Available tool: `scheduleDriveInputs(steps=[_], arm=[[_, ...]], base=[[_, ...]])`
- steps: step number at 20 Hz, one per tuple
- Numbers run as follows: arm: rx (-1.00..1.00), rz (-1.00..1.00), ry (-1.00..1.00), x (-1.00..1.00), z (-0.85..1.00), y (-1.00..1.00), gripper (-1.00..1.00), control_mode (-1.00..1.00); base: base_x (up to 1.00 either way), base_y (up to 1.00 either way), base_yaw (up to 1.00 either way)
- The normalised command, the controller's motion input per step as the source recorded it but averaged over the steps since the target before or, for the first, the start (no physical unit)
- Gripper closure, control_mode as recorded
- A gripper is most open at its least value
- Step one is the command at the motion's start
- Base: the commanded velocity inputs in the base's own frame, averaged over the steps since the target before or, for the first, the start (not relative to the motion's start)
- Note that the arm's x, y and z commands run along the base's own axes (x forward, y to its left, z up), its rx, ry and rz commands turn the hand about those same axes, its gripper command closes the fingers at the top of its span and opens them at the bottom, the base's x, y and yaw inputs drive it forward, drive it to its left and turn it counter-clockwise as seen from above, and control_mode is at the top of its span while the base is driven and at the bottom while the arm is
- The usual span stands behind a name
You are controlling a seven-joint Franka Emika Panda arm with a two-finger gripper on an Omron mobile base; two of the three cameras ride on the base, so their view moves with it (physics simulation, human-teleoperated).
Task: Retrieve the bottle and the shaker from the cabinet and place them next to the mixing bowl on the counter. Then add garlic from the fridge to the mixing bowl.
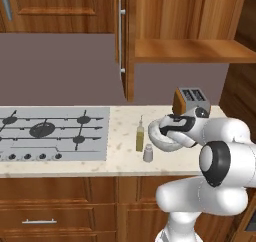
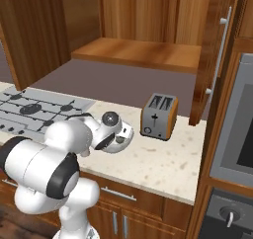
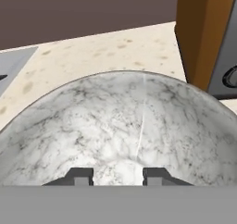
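- The reddish-brown wooden wall cabinet (image 1: 190, 21) hangs open over the beige speckled stone worktop (image 1: 125, 131).
- The grey-veined white round mixing bowl (image 3: 125, 126) sits beside the orange-sided toaster (image 2: 158, 116).
- The slim oil bottle (image 1: 140, 137) and squat grey shaker (image 1: 148, 153) stand just left of the bowl.
- My jaws hang parted over the bowl, holding nothing.

The round deep mixing bowl (image 3: 125, 121) looks like smooth, grey-veined white marble. The beige counter (image 1: 125, 136) is speckled, matt stone. The reddish-brown wall cabinet (image 1: 185, 51) shows grained wood.
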Motion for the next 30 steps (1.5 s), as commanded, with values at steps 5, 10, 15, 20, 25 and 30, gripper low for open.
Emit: scheduleDriveInputs(steps=[5,10,15,20,25,30], arm=[[0.0,0.01,-0.01,-0.03,0.03,0.0,-1.0,-1.0],[0.0,0.03,-0.12,-0.34,0.44,0.0,-1.0,-1.0],[0.0,0.02,-0.18,-0.62,0.61,-0.01,-1.0,-1.0],[0.0,0.0,-0.09,-0.66,0.37,-0.02,-1.0,-1.0],[0.0,-0.04,0.09,-0.61,0.22,-0.12,-1.0,-1.0],[-0.03,-0.06,0.31,-0.58,0.0,0.0,-1.0,-1.0]], base=[[0.0,0.0,0.0],[0.0,0.0,0.0],[0.0,0.0,0.0],[0.0,0.0,0.0],[0.0,0.0,0.0],[0.0,0.0,0.0]])
